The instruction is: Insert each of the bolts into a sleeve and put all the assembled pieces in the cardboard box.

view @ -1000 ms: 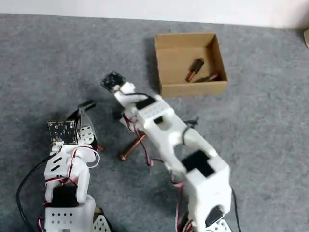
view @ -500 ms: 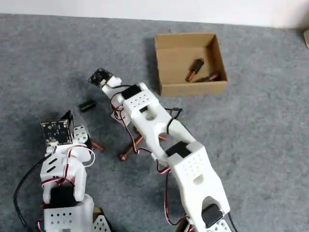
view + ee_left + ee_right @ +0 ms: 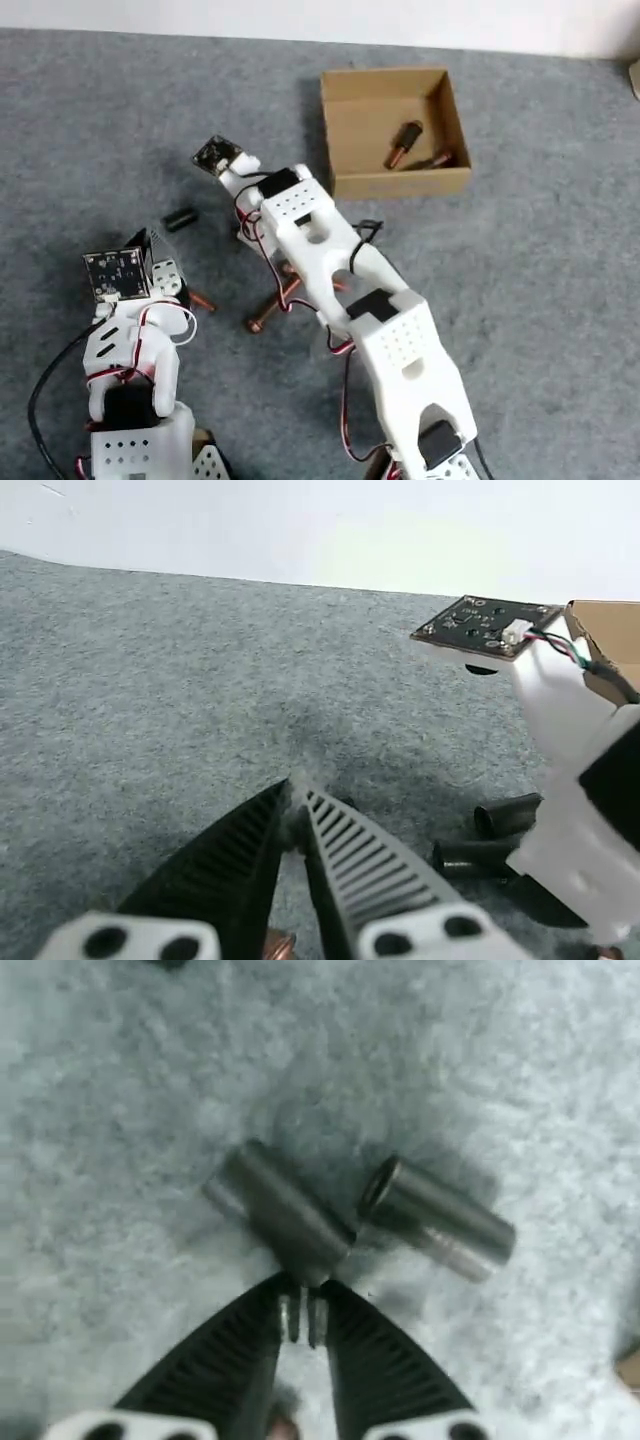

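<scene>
Overhead, a cardboard box sits at the far side of a grey carpet, with two assembled pieces already lying inside it. The right arm stretches forward, its wrist hanging over the carpet just left of the box. Copper bolts lie loose, two under that arm and one beside the left arm. A lone sleeve, short and black, lies between the two arms. From the left wrist, the left pincer is closed to a point with nothing between its tips. Beyond it a pair of sleeves lies at the foot of the right arm; from overhead that arm's wrist covers them. From the right wrist, the right pincer is closed, its tips together and empty, almost touching one end of the nearer sleeve. The second sleeve lies just beside it at an angle, open mouth toward it. The step in hand looks like picking up a sleeve. To do it well, the jaws should open wide first. They should then come down astride the nearer sleeve across its width, near its middle. Keeping clear of the second sleeve avoids nudging it or pinching both. The right wrist view shows that alignment, which the arm hides from above.
</scene>
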Controlling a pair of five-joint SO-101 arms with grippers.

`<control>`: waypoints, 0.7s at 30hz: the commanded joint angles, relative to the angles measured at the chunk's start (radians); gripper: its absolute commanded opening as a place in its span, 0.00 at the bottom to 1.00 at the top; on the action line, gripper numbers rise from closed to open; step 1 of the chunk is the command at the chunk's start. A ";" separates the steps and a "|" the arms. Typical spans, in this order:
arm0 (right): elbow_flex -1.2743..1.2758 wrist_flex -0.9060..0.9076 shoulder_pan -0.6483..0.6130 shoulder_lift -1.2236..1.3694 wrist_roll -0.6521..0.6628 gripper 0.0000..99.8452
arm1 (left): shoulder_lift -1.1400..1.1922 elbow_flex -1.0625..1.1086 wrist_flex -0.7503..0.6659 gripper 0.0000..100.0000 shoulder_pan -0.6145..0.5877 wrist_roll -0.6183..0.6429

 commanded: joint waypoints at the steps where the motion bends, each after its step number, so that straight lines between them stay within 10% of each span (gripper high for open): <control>1: 0.025 0.044 0.047 -0.159 0.008 0.00 | -0.010 -0.016 -0.002 0.01 -0.007 0.000; 14: 0.489 -0.228 0.091 -0.501 0.008 0.01 | -0.010 -0.015 -0.003 0.01 -0.004 0.000; 21: 0.437 -0.259 0.065 -0.455 0.015 0.26 | -0.010 -0.015 -0.003 0.01 -0.004 0.000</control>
